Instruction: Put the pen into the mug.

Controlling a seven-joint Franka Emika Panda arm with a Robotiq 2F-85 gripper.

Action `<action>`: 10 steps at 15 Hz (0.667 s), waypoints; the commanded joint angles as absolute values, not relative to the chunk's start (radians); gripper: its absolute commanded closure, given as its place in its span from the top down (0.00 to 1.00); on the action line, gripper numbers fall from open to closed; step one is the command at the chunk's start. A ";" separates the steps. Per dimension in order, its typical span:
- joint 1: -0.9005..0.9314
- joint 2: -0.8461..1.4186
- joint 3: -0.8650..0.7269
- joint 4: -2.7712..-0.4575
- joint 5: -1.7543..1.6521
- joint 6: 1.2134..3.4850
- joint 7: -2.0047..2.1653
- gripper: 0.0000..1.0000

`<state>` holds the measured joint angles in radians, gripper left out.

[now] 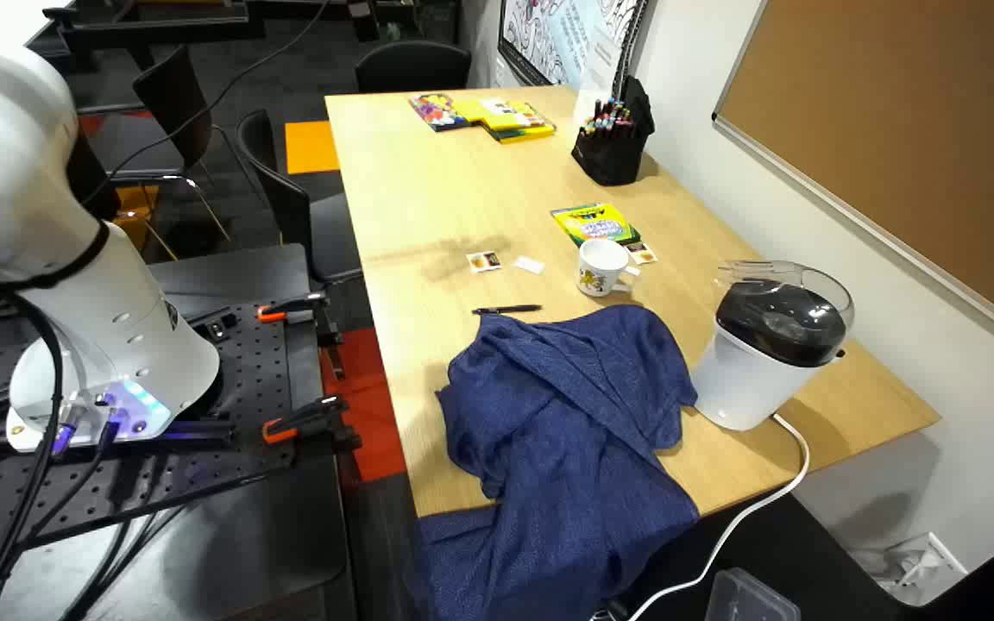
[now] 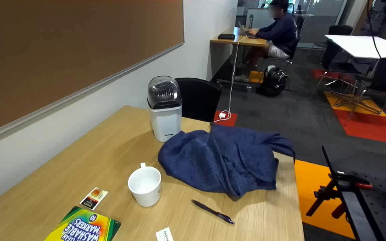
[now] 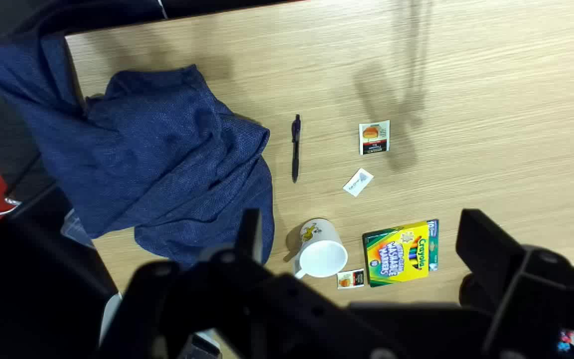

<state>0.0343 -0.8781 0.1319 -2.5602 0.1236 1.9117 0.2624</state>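
Observation:
The dark pen (image 3: 295, 148) lies flat on the wooden table, beside the blue cloth; both exterior views show the pen (image 1: 507, 309) (image 2: 213, 212) too. A white mug (image 3: 323, 258) with a yellow figure on its side stands upright a short way from the pen. In an exterior view the mug's (image 2: 145, 186) inside looks bare and its handle faces away. My gripper (image 3: 362, 215) is high over the table, fingers spread wide with nothing between them. Neither exterior view shows the gripper.
A bunched blue cloth (image 1: 562, 431) hangs over the table's end. Close to the mug are a yellow marker box (image 3: 401, 253), small packets (image 3: 374, 137) and a white card (image 3: 358, 182). A tall white appliance (image 1: 756, 362) with a dark lid stands near the wall; a black marker case (image 1: 611, 151) sits farther off.

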 commanded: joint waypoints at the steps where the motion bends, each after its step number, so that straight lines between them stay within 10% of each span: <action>1: 0.029 -0.878 0.135 -2.558 0.127 1.910 0.259 1.00; 10: 0.005 -0.833 0.150 -2.575 0.109 1.985 0.277 1.00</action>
<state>0.0309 -0.8713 0.1329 -2.5624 0.1228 1.9237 0.2624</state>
